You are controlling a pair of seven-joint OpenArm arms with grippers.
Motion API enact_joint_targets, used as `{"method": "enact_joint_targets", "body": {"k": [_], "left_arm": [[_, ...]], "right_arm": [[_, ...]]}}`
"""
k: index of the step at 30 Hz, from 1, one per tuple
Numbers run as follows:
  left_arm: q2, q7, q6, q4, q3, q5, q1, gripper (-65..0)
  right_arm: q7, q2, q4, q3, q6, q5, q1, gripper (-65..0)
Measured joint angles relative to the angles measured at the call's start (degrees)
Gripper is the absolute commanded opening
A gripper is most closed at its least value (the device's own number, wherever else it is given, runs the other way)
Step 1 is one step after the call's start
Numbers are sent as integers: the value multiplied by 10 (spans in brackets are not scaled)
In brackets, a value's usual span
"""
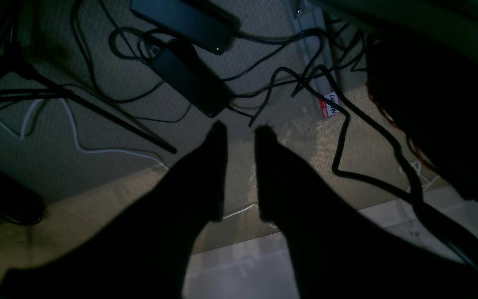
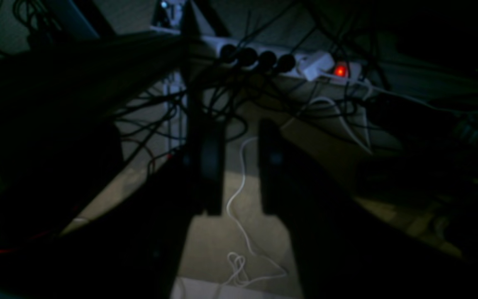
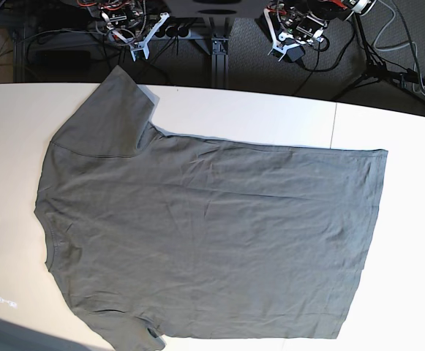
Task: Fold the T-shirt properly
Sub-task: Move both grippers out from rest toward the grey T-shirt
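Both sets of jaws parted and empty: left gripper (image 1: 241, 133) and right gripper (image 2: 241, 166) parked off the table's far edge above floor cables (image 1: 342, 137). Best to reach together for matching edges. T-shirt (image 3: 212, 241) spread flat on white table (image 3: 410, 278), well apart from both.

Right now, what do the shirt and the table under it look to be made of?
The T-shirt looks like soft matte knit fabric, probably cotton: fine wrinkles all over, no shine. The table looks like a smooth white hard board, perhaps laminate, with a thin seam between panels; its actual material can't be confirmed.
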Motion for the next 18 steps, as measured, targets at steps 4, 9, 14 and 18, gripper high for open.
{"method": "enact_joint_targets", "body": {"k": [4, 9, 14, 18], "left_arm": [[0, 0, 0, 0, 0, 0, 0, -534], [0, 0, 0, 0, 0, 0, 0, -534], [-10, 7, -67, 3, 0, -3, 0, -534], [-33, 12, -102, 27, 0, -40, 8, -534]], "right_arm": [[0, 0, 0, 0, -2, 0, 0, -496], [0, 0, 0, 0, -2, 0, 0, -496], [1, 1, 39, 0, -3, 0, -22, -496], [-6, 10, 103, 0, -3, 1, -69, -496]]}}
